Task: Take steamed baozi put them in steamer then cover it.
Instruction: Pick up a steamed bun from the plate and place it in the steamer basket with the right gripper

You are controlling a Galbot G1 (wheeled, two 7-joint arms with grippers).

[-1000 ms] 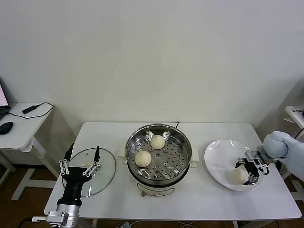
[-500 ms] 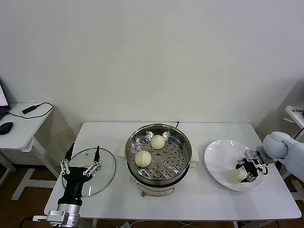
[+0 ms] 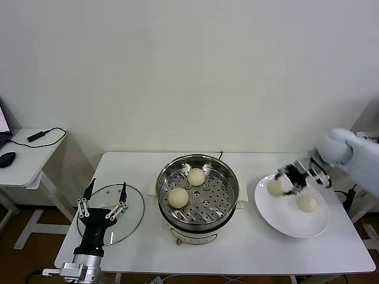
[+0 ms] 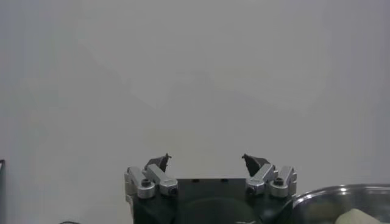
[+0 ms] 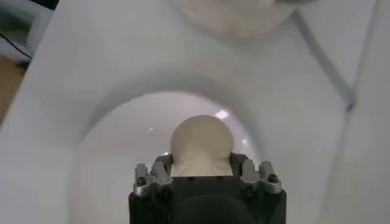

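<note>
Third baozi point(image 3: 276, 187) now lifted off the white plate point(image 3: 284, 222), clamped in the right end effector point(image 3: 285, 183) above the plate's near-steamer edge; a second ago it lay on the plate. One bun point(image 3: 307, 203) remains there. Steamer point(image 3: 198, 210) holds two buns point(image 3: 178, 197), with free tray on its right half. Left end effector point(image 3: 107, 202) stands wide over the cover point(image 3: 133, 216) on the desk point(image 3: 249, 248).
</note>
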